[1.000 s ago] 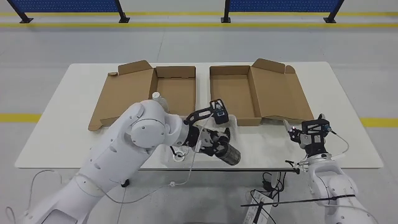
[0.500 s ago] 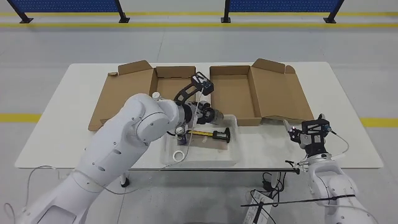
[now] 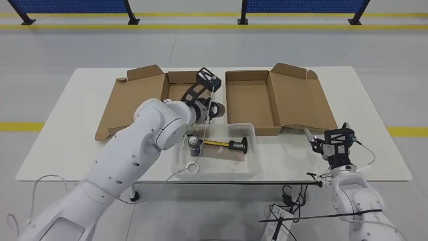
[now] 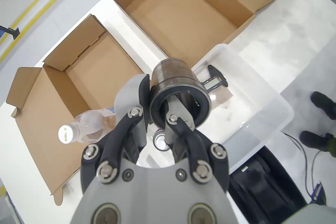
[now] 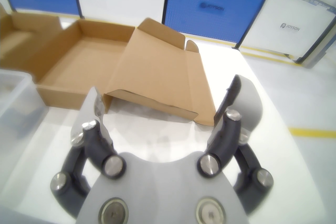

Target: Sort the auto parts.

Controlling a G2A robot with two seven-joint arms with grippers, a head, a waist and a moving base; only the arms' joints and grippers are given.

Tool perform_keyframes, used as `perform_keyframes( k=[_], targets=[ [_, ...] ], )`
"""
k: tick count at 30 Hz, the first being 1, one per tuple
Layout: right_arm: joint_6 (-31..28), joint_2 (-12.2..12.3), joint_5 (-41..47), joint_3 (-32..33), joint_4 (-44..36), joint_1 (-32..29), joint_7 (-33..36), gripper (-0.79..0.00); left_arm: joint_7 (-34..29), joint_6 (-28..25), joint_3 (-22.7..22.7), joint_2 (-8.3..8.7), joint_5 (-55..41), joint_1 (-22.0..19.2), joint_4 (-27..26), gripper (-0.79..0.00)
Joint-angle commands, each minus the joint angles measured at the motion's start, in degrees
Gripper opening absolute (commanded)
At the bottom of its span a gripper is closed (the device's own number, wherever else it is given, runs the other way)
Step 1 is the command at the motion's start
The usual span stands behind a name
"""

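My left gripper (image 4: 157,101) is shut on a dark metal cylinder sleeve (image 4: 181,91), one finger outside its wall and one inside its bore. In the top view the sleeve (image 3: 215,112) hangs over the gap between the two cardboard boxes, just behind the clear plastic bin (image 3: 249,131). In the bin lie a caliper (image 3: 227,144) and a small metal part (image 3: 194,144). The right cardboard box (image 3: 251,104) lies open beside the left one. My right gripper (image 3: 332,140) stands open over the table's near right corner, holding nothing (image 5: 165,96).
A water bottle (image 4: 86,125) is in the left box (image 4: 99,72), under my left arm. The right box's lid flap (image 3: 301,100) lies spread toward the right gripper. The table's near edge runs just in front of the bin.
My left arm has carried the sleeve from over the bin back toward the left box. The right arm has not moved.
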Motion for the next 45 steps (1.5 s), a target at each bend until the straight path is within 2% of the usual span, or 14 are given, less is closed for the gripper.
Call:
perform_keyframes(
  k=[1,15,19,24,27,31,38,45],
  targets=[
    [0.00,0.00,0.00,0.00,0.00,0.00,0.00,0.000,0.01,0.01,0.01,0.00,-0.01,0.01,-0.02,-0.785],
    [0.00,0.00,0.00,0.00,0.00,0.00,0.00,0.000,0.01,0.01,0.01,0.00,-0.01,0.01,-0.02,-0.785],
    [0.00,0.00,0.00,0.00,0.00,0.00,0.00,0.000,2.88,1.20,-0.63,-0.16,1.27,0.34,1.06,-0.785],
    [0.00,0.00,0.00,0.00,0.00,0.00,0.00,0.000,3.29,4.40,0.19,-1.09,3.83,-2.00,5.07,-0.785],
    [0.00,0.00,0.00,0.00,0.00,0.00,0.00,0.000,2.29,8.15,0.62,-1.90,4.13,-3.94,8.67,-0.785],
    [0.00,0.00,0.00,0.00,0.00,0.00,0.00,0.000,1.57,10.05,1.87,-3.01,4.15,-6.15,13.90,-0.785],
    [0.00,0.00,0.00,0.00,0.00,0.00,0.00,0.000,-0.18,10.74,5.18,-5.26,2.19,-9.18,22.27,-0.785],
    [0.00,0.00,0.00,0.00,0.00,0.00,0.00,0.000,-1.02,11.73,6.83,-6.82,1.68,-10.16,27.53,-0.785]
  ],
)
